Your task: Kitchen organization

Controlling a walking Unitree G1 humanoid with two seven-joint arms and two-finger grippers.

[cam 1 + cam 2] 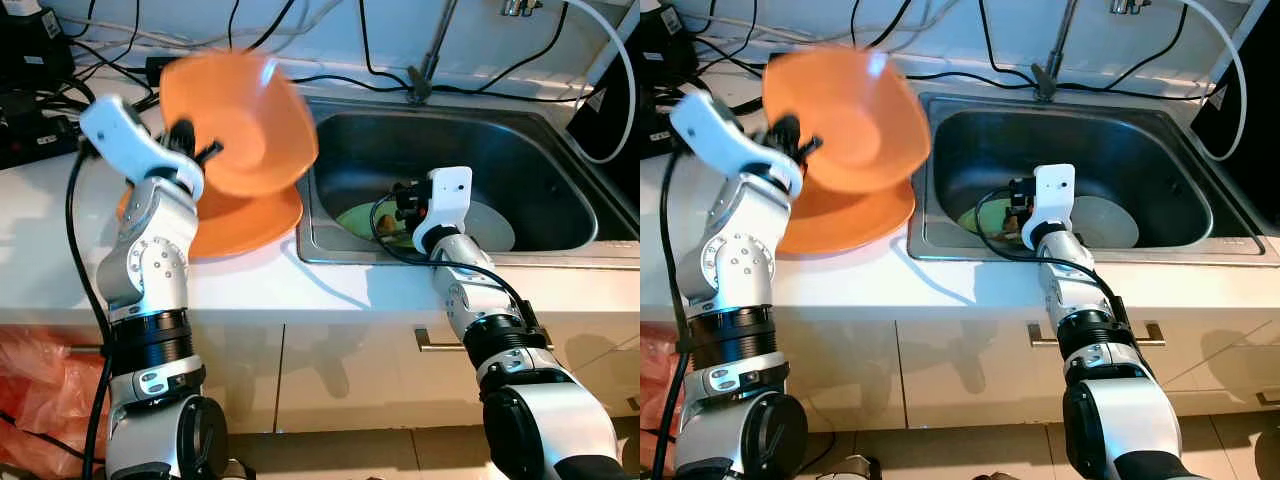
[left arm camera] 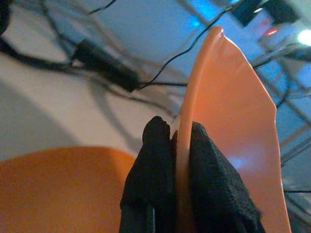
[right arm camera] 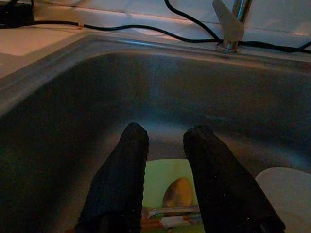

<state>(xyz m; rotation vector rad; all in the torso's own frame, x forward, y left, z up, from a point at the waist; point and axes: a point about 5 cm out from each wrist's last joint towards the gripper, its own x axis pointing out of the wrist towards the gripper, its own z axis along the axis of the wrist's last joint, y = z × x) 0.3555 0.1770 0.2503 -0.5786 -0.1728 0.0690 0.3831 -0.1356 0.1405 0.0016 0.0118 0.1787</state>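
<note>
L claw (image 2: 177,160) clamped on orange bowl (image 1: 240,120) rim (blurred) | R claw (image 3: 165,165) apart, in sink (image 1: 560,170)

Behind your counter, black cables (image 1: 330,78) trail along the wall — tangled. Lower left, a red plastic bag (image 1: 40,385) sits on the floor.

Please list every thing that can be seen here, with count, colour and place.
Orange plastic bowl: one, orange, held tilted above the counter.
Orange plastic plate: one, orange, on the white counter left of the sink.
Steel sink: one, grey, set in the counter.
Green dish: one, pale green, in the sink, with utensils on it.
White round plate: one, white, in the sink.
Black cables: several, behind the sink.
Left tool: shut on the bowl's rim.
Right tool: open, above the green dish.
</note>
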